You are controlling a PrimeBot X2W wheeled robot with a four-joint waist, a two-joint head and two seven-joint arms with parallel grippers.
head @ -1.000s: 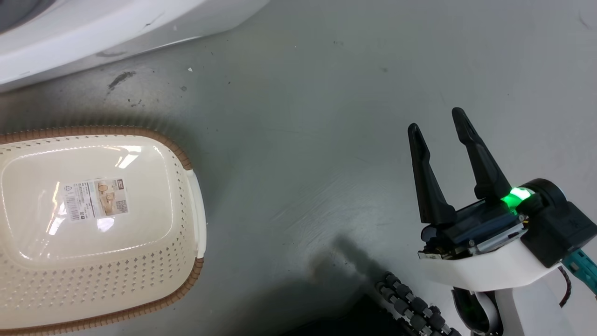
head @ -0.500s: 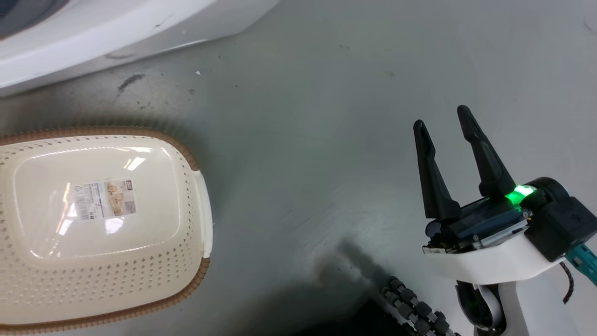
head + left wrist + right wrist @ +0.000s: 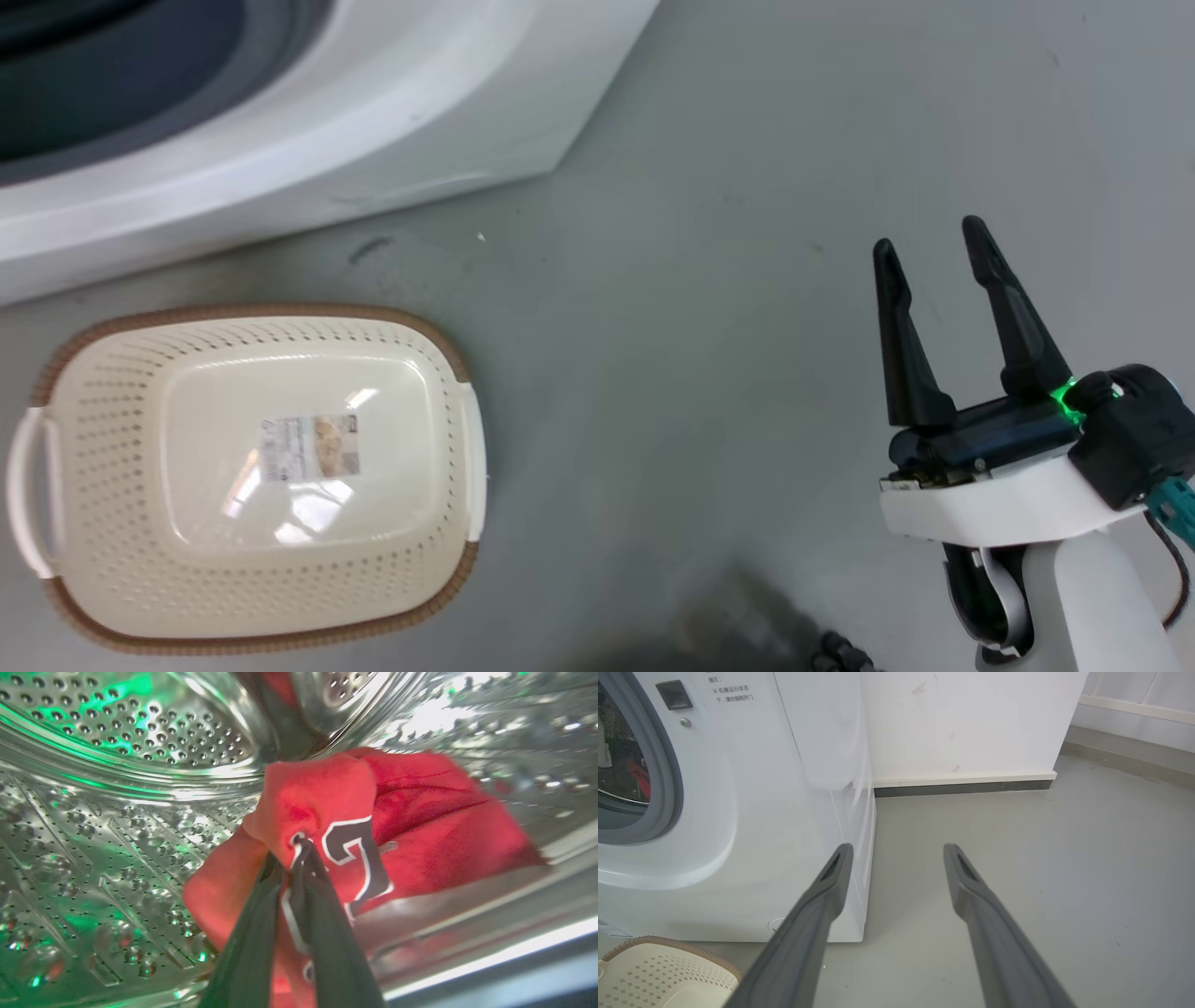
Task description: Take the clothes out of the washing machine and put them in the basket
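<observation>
Inside the perforated steel drum (image 3: 107,826) of the washing machine (image 3: 392,121), my left gripper (image 3: 292,851) is shut on a fold of the red jersey (image 3: 420,830) with black white-edged numbers. The rest of the clothes lie against the drum wall behind it. A bit of red shows through the porthole (image 3: 640,779) in the right wrist view. The cream basket (image 3: 252,476) with a brown rim stands on the floor in front of the washing machine, holding nothing but a label. My right gripper (image 3: 932,241) hovers open over the floor, right of the basket.
The grey floor (image 3: 700,280) spreads between the basket and my right arm. A white wall with a dark skirting (image 3: 962,787) runs behind the machine's right side. The basket's corner (image 3: 658,970) shows at the lower left of the right wrist view.
The head camera has tilted up, so the machine's front and the whole basket come into view. My right gripper stays open in much the same pose.
</observation>
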